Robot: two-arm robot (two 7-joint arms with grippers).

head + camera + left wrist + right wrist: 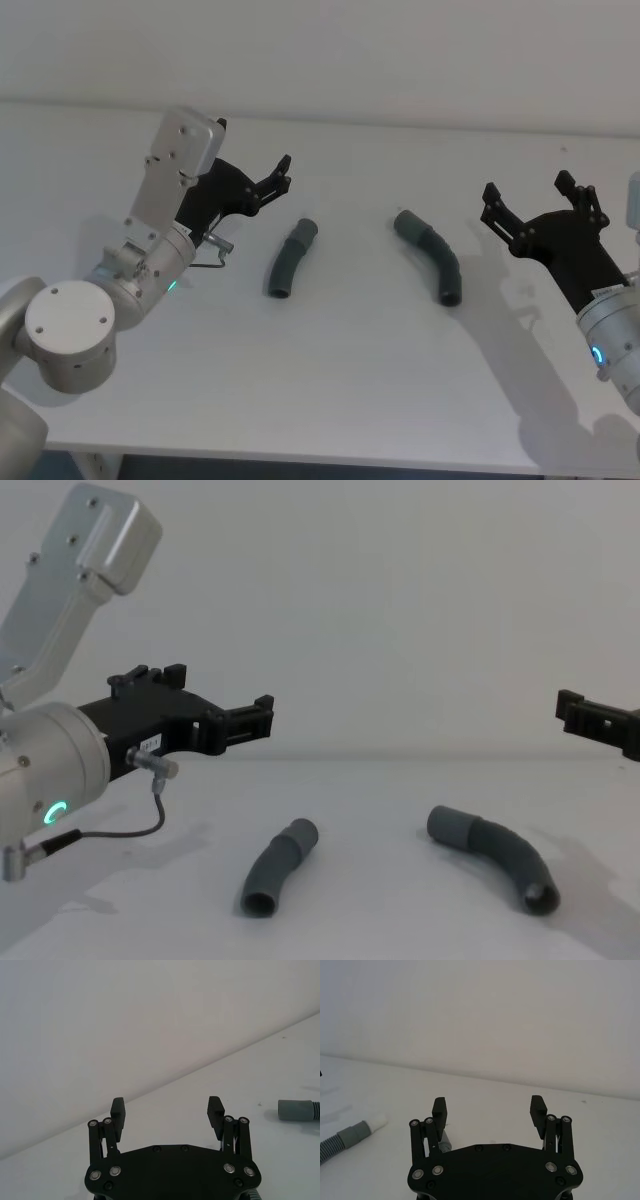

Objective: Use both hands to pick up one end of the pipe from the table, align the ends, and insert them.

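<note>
The left gripper (255,150), at the left of the head view, and the right gripper (528,190), at the right edge, both have fingers spread and hold nothing. On the table (350,390), the left pipe piece (290,258) and the right pipe piece (432,255) lie in the middle, apart.

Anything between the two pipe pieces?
Nothing: only bare table separates the left piece from the right piece, seen in head and chest views.
</note>
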